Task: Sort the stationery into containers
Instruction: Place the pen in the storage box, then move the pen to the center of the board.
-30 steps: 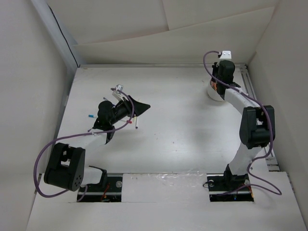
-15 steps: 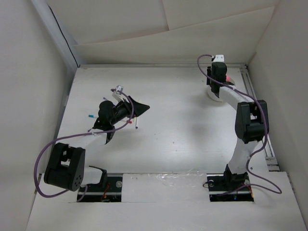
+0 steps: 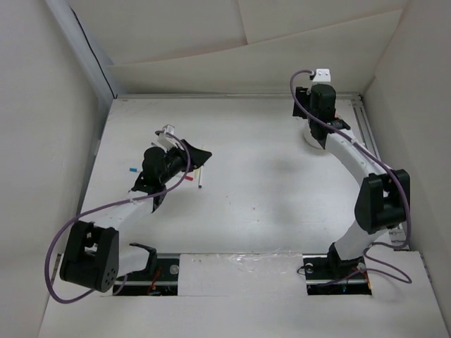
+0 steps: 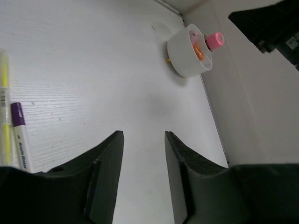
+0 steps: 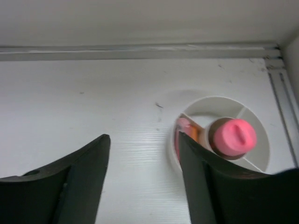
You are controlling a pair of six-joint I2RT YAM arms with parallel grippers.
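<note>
White plastic cup [image 5: 224,100] stands at the far right of the table [image 3: 268,190], close to the wall rail.

Done so far, judged from the cup's contents:
- 1 pink-capped tube [image 5: 233,136] stands upright in 1 compartment.
- 1 orange piece [image 5: 194,134] sits in the next compartment, with something pink beside it.

Right gripper [image 5: 142,186] hovers just short of the cup, jaws wide and nothing between them: released.

Left gripper [image 4: 142,182] is low over the mid-left table. Its jaws are apart over bare surface, grasping nothing.

Left to sort, at least 4 items:
- yellow pen [image 4: 4,107] and purple-capped marker [image 4: 19,140], side by side just beside the left gripper
- blue-capped marker [image 3: 132,170] farther left, and red-capped marker close beside the other two

Task roughly half done, I judge.

Hard to make out:
- The overhead view shows little of the cup, as the right arm covers it.
- The yellow pen is cut off at the left wrist frame edge.
- The cap hides part of the cup's interior.
</note>
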